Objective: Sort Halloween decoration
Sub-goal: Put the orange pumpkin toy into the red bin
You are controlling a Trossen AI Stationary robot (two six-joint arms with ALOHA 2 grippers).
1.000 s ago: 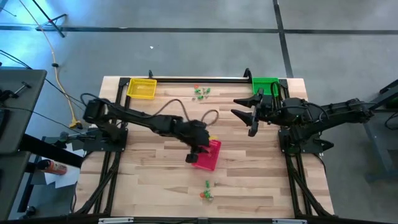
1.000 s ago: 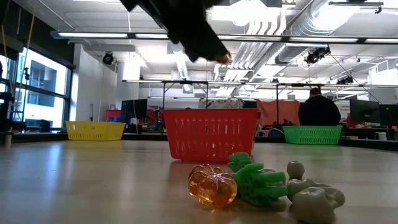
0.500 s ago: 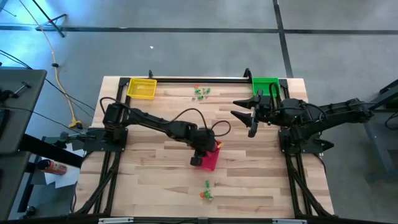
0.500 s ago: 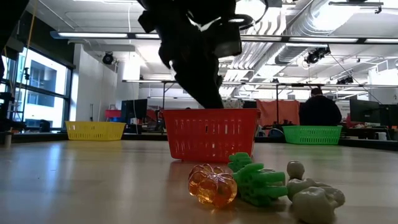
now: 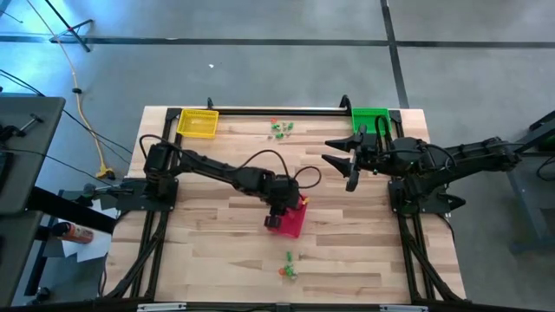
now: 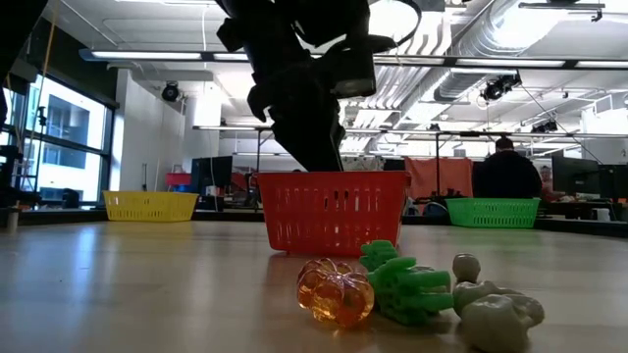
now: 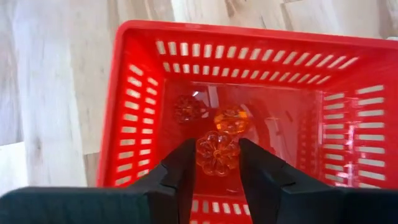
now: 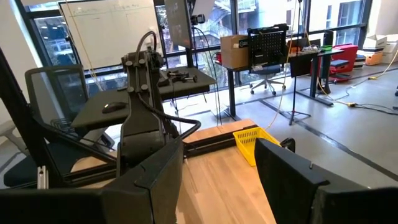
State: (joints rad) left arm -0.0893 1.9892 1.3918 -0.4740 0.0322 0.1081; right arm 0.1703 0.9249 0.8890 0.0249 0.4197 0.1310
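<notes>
An open-plan robotics lab or office is showing beyond the wooden worktop (image 5: 217, 251): exposed ceiling ducts (image 6: 491, 39) are running overhead, desks and an office chair (image 8: 268, 46) are standing behind it, beside tall windows (image 8: 56, 31).

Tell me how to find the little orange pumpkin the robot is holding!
Find the red basket in the middle of the wooden table. The left pincer hangs over it, gripping an orange pumpkin. Two similar trinkets lie on the basket floor; only this one sits up between the dark fingers.
</notes>
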